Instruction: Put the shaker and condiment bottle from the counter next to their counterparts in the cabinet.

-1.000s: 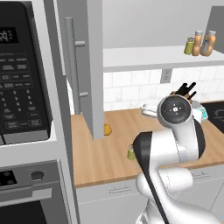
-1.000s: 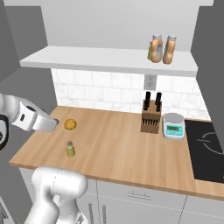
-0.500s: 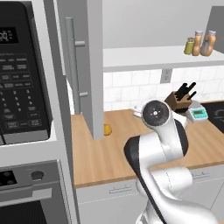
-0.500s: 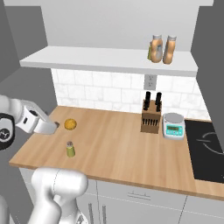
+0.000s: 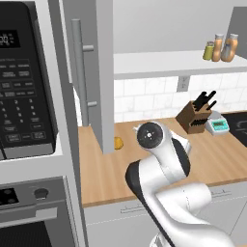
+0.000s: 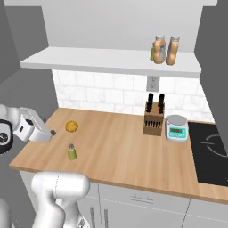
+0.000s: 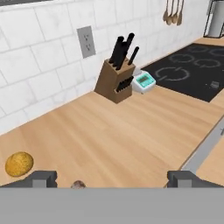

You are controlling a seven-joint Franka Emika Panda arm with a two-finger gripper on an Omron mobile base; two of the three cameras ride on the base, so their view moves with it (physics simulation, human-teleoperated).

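Standing upright near the wooden counter's (image 6: 120,151) front edge, the small yellow-green cylindrical shaker with a grey metal cap (image 6: 71,152) looks light, rigid and a little slick, so I'd pinch it around the body just under the cap. The two-finger gripper (image 7: 111,178) hovers low beside it with its dark tips spread wide and nothing held between them. Up on the grey cabinet's white shelf (image 6: 111,61) sit a twin shaker (image 5: 209,50) and two orange bottles (image 6: 166,49), close together at the right end.
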